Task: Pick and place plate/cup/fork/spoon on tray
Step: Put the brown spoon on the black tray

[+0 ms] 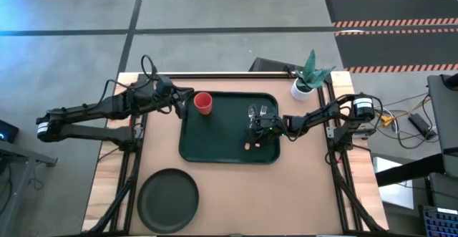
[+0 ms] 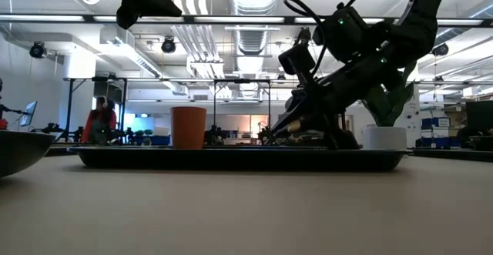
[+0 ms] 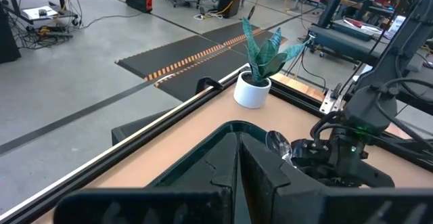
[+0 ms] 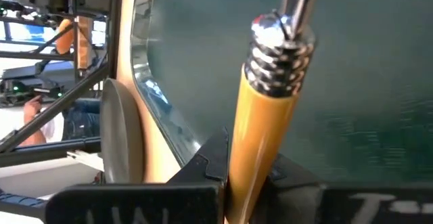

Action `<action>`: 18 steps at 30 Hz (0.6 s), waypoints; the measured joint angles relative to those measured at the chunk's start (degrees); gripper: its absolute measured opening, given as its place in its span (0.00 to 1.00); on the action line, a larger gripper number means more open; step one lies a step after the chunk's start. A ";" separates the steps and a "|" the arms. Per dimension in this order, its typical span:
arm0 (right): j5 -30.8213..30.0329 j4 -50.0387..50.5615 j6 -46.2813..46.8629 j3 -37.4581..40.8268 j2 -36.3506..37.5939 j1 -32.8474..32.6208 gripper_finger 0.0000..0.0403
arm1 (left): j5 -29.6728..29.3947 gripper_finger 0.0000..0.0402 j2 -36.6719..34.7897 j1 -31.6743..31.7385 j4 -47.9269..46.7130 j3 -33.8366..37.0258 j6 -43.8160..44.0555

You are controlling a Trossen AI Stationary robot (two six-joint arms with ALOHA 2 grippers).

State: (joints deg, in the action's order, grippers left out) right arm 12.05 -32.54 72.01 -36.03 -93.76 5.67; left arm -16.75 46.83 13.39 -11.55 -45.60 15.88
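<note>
So the right wrist view is the only one that gets properly close: the right gripper is clamped on an orange handle with a ribbed silver collar, held over the tray, but it cuts off the business end, so from there alone you can't tell fork from spoon. The overhead view sorts out the layout: nearest the front edge of the table sits the dark plate, off the tray and well apart from everything else. Past it is the green tray, and that right gripper is down over its right half, with silver tines and a silver bowl showing just beyond it, though which one it actually grips is too small to call. A small orange bit lies on the tray floor near the front right corner. The red cup stands upright inside the tray at its far left corner. The left gripper hovers just left of the cup, fingers closed on nothing. The left wrist view adds a spoon bowl sticking up by the right arm, plus the white pot with the green plant at the far right corner of the table, outside the tray. Low view shows the cup and the plate rim at far left, with people way back in the room
</note>
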 joint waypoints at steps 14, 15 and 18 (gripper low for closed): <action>0.14 3.85 0.46 0.00 -0.09 0.00 0.03 | 0.00 0.00 0.00 0.00 0.04 0.02 -0.02; 0.16 3.88 0.47 -0.01 -0.09 0.00 0.03 | 0.00 0.00 0.00 0.00 0.04 0.02 -0.02; 0.42 3.94 0.68 0.00 -0.09 0.00 0.03 | 0.00 0.00 0.00 0.00 0.04 0.02 -0.02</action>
State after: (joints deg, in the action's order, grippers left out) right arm 12.47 -28.60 72.69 -36.03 -93.84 5.67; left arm -16.75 46.83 13.39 -11.51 -45.58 15.86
